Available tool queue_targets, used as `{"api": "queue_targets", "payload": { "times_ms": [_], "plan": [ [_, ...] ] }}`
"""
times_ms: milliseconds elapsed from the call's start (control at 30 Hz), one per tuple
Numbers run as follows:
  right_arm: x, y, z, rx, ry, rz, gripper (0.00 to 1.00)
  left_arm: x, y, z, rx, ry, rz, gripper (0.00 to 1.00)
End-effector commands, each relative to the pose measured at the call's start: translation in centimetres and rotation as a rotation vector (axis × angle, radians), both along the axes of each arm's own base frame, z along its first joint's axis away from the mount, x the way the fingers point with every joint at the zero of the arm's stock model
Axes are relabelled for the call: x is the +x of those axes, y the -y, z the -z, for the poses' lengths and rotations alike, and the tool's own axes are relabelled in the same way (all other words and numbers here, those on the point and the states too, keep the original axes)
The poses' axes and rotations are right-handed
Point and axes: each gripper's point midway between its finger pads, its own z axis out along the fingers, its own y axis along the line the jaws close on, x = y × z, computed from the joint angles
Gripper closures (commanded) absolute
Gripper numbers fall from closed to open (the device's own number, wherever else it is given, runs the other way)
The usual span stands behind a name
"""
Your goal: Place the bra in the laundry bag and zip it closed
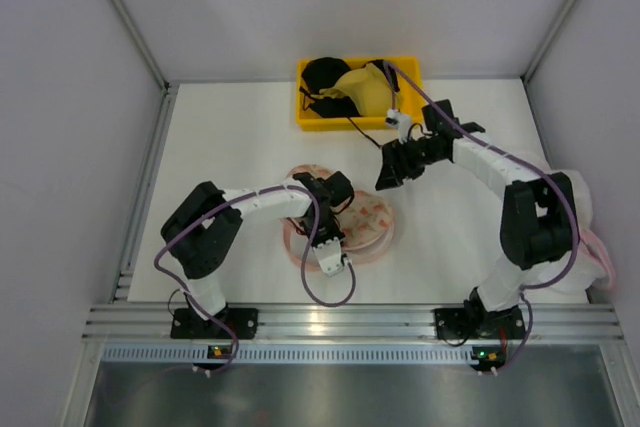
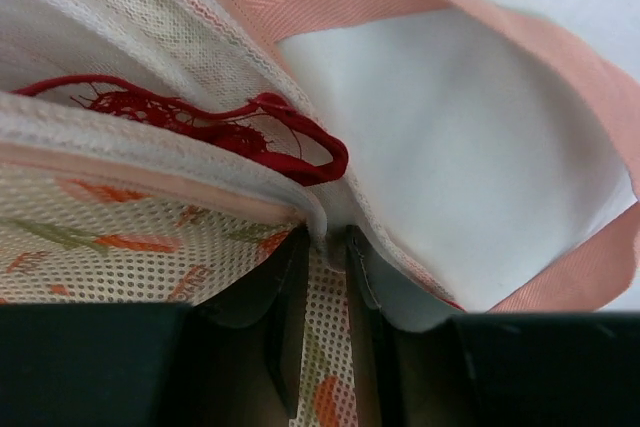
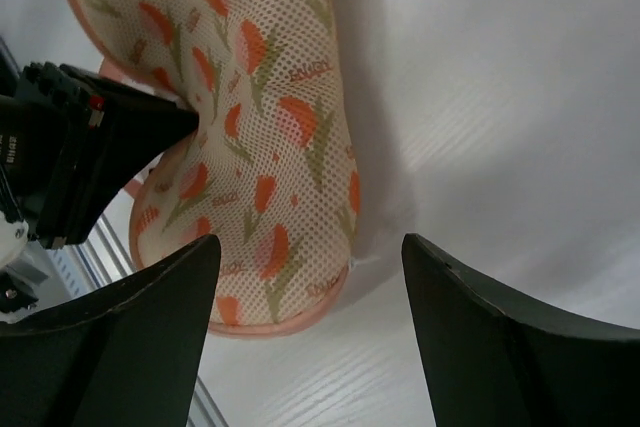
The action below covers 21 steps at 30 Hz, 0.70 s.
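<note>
The laundry bag [image 1: 372,225], cream mesh with an orange tulip print, lies at the table's middle. In the left wrist view its mouth gapes and the red lacy bra [image 2: 240,129] sits inside, a strap loop poking out at the rim. My left gripper [image 1: 336,209] is low over the bag. Its jaws stand narrow, with the bag's [image 2: 120,237] rim and a fold of mesh between them [image 2: 325,247]. My right gripper [image 1: 392,172] hovers open beyond the bag's far right side, nothing between its fingers [image 3: 310,242]. Its view looks down on the bag's lobe [image 3: 262,117].
A yellow bin [image 1: 308,119] at the back holds a yellow bra [image 1: 365,87] and black bras [image 1: 322,75]. White pink-edged bags [image 1: 588,209] lie by the right arm's base. A metal rail [image 1: 350,322] runs along the near edge. The bag's pink trim [image 2: 420,2] arcs over bare table.
</note>
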Motion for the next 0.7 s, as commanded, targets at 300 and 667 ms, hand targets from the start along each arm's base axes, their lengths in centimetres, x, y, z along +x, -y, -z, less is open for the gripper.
{"api": "queue_targets", "payload": {
  "times_ms": [300,667],
  "plan": [
    [2.4,-7.6,3.0,0.146,-0.108,-0.186,0.3,-1.4,-3.1,2.1,0.029,0.129,0.442,0.73],
    [0.0,-10.9,6.1,0.197,-0.185,-0.241,0.56,-0.2,-1.2,1.3,-0.045,0.195,0.442,0.72]
  ]
}}
